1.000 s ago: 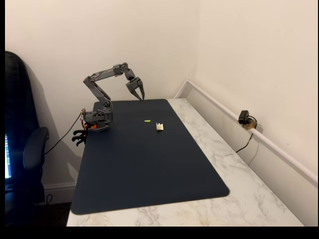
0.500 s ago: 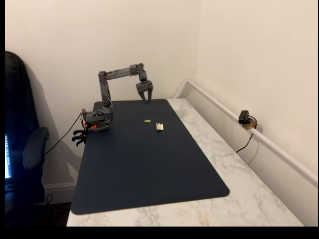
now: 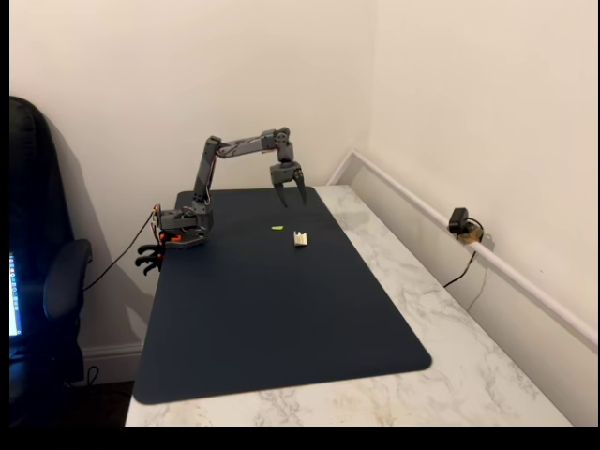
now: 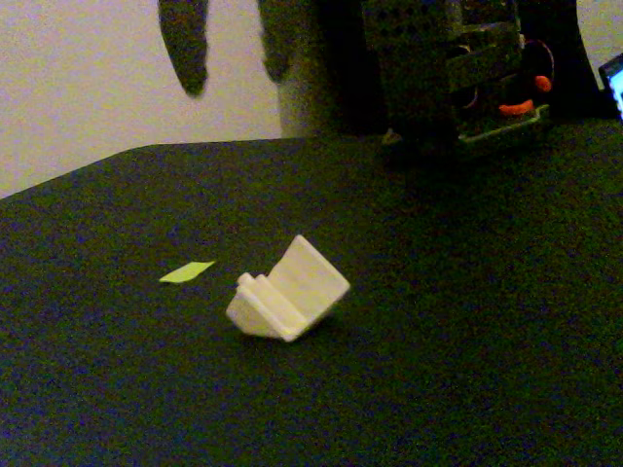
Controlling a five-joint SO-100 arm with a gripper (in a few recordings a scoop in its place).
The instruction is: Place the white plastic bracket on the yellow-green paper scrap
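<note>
At the far left of the wide fixed view, a dark office chair [image 3: 42,281] stands beside the bench [image 3: 450,375], whose marbled top carries a dark blue mat [image 3: 272,309]. On the mat's rear left corner the grey arm's base [image 3: 183,230] is clamped, and a cable trails from it toward the chair. From the base the arm [image 3: 234,150] rises and reaches rightward, ending in the hand [image 3: 289,199], which hangs fingers-down above the mat's rear edge, holding nothing; its two fingers are spread apart in a moderate gap. Below and slightly left of the hand lies the yellow-green paper scrap [image 3: 277,227], flat on the mat. Just right of the scrap, and a little nearer the camera, sits the white plastic bracket [image 3: 301,238]; the two are near each other but not touching. Farther right, a small black camera [image 3: 461,225] is mounted on the white wall rail [image 3: 525,286], its cable dropping below.

Seen low from the other fixed view, the two dark fingertips [image 4: 185,49] hang at upper left, well above the mat. The scrap [image 4: 187,272] lies flat at left, the bracket [image 4: 289,290] rests tilted on an edge just beside it, and the arm's base [image 4: 458,68] stands behind at upper right.
</note>
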